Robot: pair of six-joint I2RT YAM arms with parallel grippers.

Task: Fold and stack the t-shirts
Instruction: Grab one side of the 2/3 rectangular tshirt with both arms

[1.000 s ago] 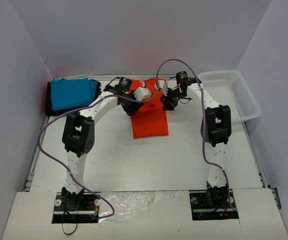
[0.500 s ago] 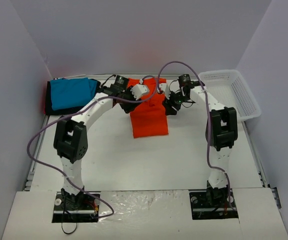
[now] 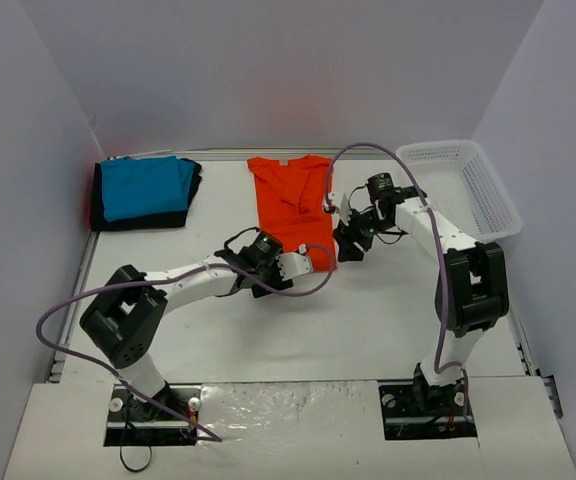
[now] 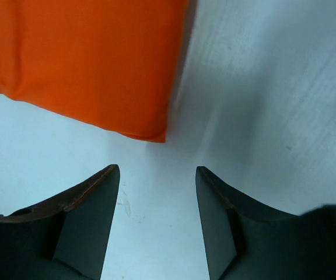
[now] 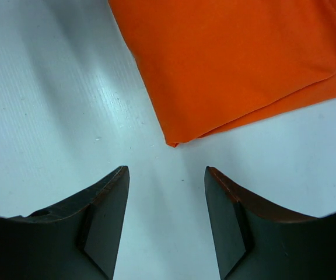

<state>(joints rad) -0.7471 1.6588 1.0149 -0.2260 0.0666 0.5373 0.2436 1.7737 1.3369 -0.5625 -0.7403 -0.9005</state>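
1. Turquoise shirt (image 3: pixel 146 188) lies folded on a black shirt (image 3: pixel 140 223) at the far left of the table (image 3: pixel 368 320).
2. The left gripper (image 4: pixel 156 198) is spread wide and empty, just short of a near corner of the orange shirt (image 3: pixel 288 200). If it pinches only the top layer there, the fold would likely peel open.
3. The orange shirt lies flat at far centre. It is folded into a long strip with the collar away from the arms, mostly smooth with a few creases.
4. The right gripper (image 5: pixel 167 198) is equally wide and empty, facing the right-hand near corner. Uneven lifts by the two grippers could skew the next fold.
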